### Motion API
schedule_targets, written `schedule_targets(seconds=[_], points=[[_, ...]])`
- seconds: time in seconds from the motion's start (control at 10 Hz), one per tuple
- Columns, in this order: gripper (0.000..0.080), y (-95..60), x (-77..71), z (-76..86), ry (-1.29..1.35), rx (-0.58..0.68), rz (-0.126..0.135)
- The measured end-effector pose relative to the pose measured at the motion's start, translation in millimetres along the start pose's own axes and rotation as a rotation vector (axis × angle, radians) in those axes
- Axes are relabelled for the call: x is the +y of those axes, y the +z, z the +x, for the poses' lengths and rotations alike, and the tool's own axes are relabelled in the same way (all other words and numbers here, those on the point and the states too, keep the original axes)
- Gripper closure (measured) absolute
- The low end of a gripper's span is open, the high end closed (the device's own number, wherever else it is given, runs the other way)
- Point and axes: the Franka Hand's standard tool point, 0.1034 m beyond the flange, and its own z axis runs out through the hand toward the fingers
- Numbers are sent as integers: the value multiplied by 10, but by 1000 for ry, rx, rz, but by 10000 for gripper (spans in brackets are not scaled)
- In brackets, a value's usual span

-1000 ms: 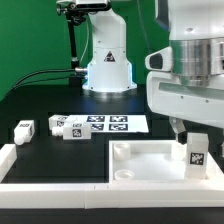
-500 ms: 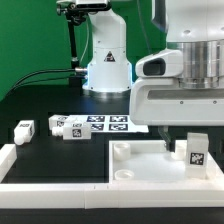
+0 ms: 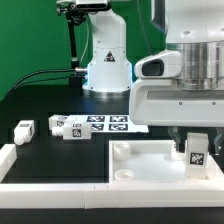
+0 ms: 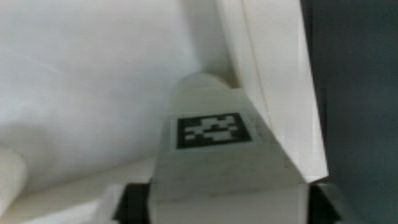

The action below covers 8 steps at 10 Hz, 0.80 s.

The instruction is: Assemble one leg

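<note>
While the leg (image 3: 196, 152) stands upright in the tray panel's (image 3: 135, 160) corner | end effector (image 4: 222, 205) closing around it | keep it vertical, turn it to screw it in.

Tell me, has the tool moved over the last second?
Yes. The tool and its wrist housing have turned above the large white square tray-like panel, over the small white tagged leg standing there.

The leg (image 3: 196, 152) (image 4: 217, 150), a small white tagged block, stands upright (tag facing outward) at the panel's corner
</note>
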Motion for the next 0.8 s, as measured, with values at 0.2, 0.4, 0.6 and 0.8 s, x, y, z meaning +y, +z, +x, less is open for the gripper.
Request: schedule_targets(seconds=[0.2, 0.4, 0.6, 0.8], points=[[515, 1, 18, 1, 290, 4, -7], [515, 6, 46, 3, 611, -3, 3], [515, 13, 50, -32, 1007, -53, 45], [515, 13, 41, -44, 1246, -72, 64]])
